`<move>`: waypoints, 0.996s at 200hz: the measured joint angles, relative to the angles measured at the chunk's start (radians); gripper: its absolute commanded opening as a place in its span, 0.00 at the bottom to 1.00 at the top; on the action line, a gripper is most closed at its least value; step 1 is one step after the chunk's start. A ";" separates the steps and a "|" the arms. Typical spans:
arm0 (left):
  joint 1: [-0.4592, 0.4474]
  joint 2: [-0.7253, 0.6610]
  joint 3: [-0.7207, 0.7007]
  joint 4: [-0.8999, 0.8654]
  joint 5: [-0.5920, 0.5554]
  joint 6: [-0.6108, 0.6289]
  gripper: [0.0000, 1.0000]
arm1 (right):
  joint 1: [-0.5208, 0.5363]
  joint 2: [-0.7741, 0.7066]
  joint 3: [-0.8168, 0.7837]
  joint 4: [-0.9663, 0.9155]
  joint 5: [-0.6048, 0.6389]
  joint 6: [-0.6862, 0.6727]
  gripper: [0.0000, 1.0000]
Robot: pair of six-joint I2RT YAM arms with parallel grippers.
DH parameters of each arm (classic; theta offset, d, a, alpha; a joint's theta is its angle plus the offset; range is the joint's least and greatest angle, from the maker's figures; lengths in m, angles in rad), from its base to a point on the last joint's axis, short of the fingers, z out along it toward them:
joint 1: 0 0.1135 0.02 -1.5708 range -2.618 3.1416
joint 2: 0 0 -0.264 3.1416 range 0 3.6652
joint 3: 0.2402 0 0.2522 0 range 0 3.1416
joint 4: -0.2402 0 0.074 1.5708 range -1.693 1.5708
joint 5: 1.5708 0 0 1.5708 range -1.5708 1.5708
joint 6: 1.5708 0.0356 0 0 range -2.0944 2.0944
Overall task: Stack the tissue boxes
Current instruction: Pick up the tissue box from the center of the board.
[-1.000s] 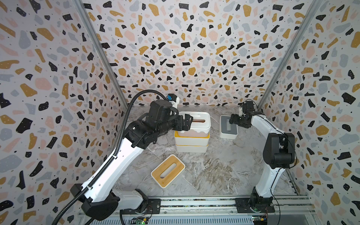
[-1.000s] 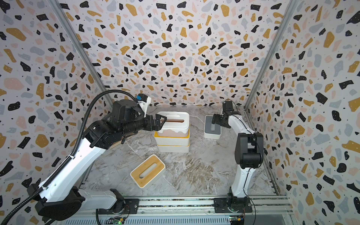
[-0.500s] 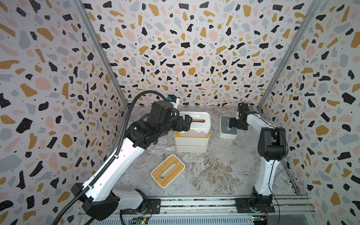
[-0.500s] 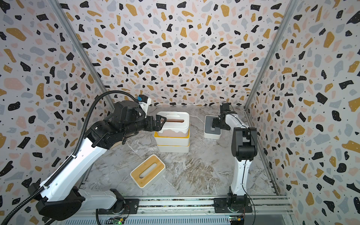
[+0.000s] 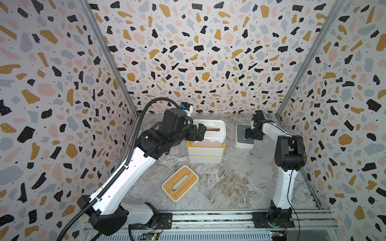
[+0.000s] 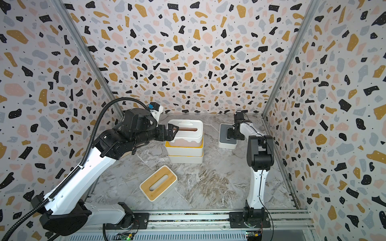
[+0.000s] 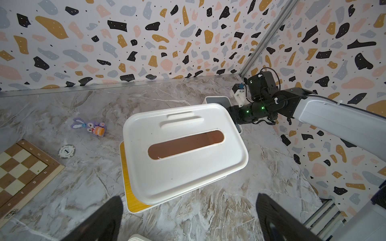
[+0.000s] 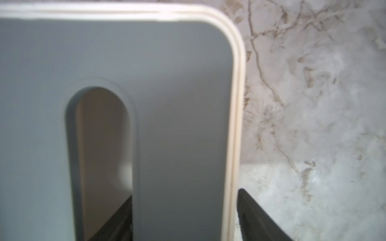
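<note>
- Since no arm is reaching for it, the white rectangular tissue box with the light wood lid is left lying alone and skewed on the marble tabletop, nearest the rail.
- Farther in, the two white boxes with yellow lids are stacked as a base, and the all-white box with pink sides is set on top, slightly askew.
- The left gripper is held at that top box's end with its jaws spread wide and nothing clasped, which is judged to be a release posture.
- Farthest back, the white box with the grey lid is stood apart. The right gripper is lowered onto it, one finger in the oval slot and one outside the wall, so the wall can be pinched. Whether it is clamped cannot be told.
- Compared with a second earlier, the right gripper is shifted from the box's far edge onto the slot and its elbow is drawn inward. The stack, the wood-lidded box and the left arm are barely changed.
</note>
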 measured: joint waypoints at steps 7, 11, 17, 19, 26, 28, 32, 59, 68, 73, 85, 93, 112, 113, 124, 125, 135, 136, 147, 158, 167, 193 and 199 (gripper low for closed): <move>0.000 0.000 0.000 0.000 0.000 0.000 0.99 | 0.002 0.000 0.000 0.000 0.000 0.000 0.62; 0.000 0.000 0.000 0.000 0.000 0.000 1.00 | 0.003 0.000 0.000 0.000 0.000 0.000 0.60; 0.000 0.000 0.000 0.000 0.000 0.000 0.99 | 0.005 0.000 0.000 0.000 0.000 0.000 0.60; 0.000 0.000 0.000 0.000 0.000 0.000 0.99 | 0.005 0.000 0.000 0.000 0.000 0.000 0.60; 0.000 0.000 0.000 0.000 0.000 0.000 0.99 | 0.008 0.000 0.000 0.000 0.000 0.000 0.59; 0.000 0.000 0.000 0.000 0.000 0.000 0.99 | 0.008 0.000 0.000 0.000 0.000 -0.001 0.59; 0.000 0.000 0.000 0.000 0.000 0.000 1.00 | 0.010 0.000 0.000 0.000 0.002 -0.001 0.59; 0.000 0.000 0.000 0.000 -0.001 0.000 1.00 | 0.020 0.000 0.000 -0.001 0.008 0.001 0.55; 0.000 0.000 0.000 0.000 -0.002 0.000 0.99 | 0.023 0.000 0.000 -0.001 0.008 0.000 0.50; 0.000 0.000 0.000 0.000 -0.003 0.000 0.99 | 0.025 0.000 0.000 -0.001 0.011 0.004 0.49; 0.000 -0.001 0.000 0.000 -0.004 0.000 1.00 | 0.028 0.000 0.000 -0.002 0.018 0.000 0.48; 0.000 -0.001 0.000 0.000 -0.004 0.000 1.00 | 0.029 0.000 0.000 -0.002 0.020 0.000 0.45; 0.000 -0.001 0.000 0.000 -0.004 0.000 0.99 | 0.030 0.000 0.000 -0.002 0.025 -0.001 0.41; 0.000 -0.001 0.000 0.000 -0.004 0.000 0.99 | 0.030 0.000 0.000 -0.002 0.026 -0.001 0.41; 0.000 -0.001 0.000 0.000 -0.005 0.000 1.00 | 0.030 0.000 0.000 -0.002 0.026 0.000 0.36; 0.000 -0.001 0.000 0.000 -0.004 0.000 1.00 | 0.030 0.000 0.000 -0.002 0.026 -0.001 0.36; 0.000 -0.001 0.000 0.000 -0.005 0.000 1.00 | 0.030 0.000 0.000 -0.002 0.027 0.000 0.35; 0.000 -0.001 0.000 0.000 -0.005 0.000 1.00 | 0.030 0.000 0.000 -0.002 0.026 0.000 0.36; 0.000 -0.001 0.000 0.000 -0.005 0.000 1.00 | 0.031 0.000 0.000 -0.002 0.026 0.000 0.34; 0.000 -0.001 0.000 0.000 -0.005 0.000 0.99 | 0.031 -0.001 0.000 -0.002 0.025 0.000 0.30; 0.000 -0.002 0.000 0.000 -0.006 0.000 1.00 | 0.031 -0.002 0.000 -0.002 0.023 0.001 0.29; 0.006 -0.013 0.000 -0.001 -0.013 0.000 1.00 | 0.026 -0.023 -0.001 -0.003 0.007 0.005 0.25; 0.009 -0.018 0.000 -0.001 -0.014 0.000 1.00 | 0.025 -0.034 -0.001 -0.006 0.006 0.005 0.25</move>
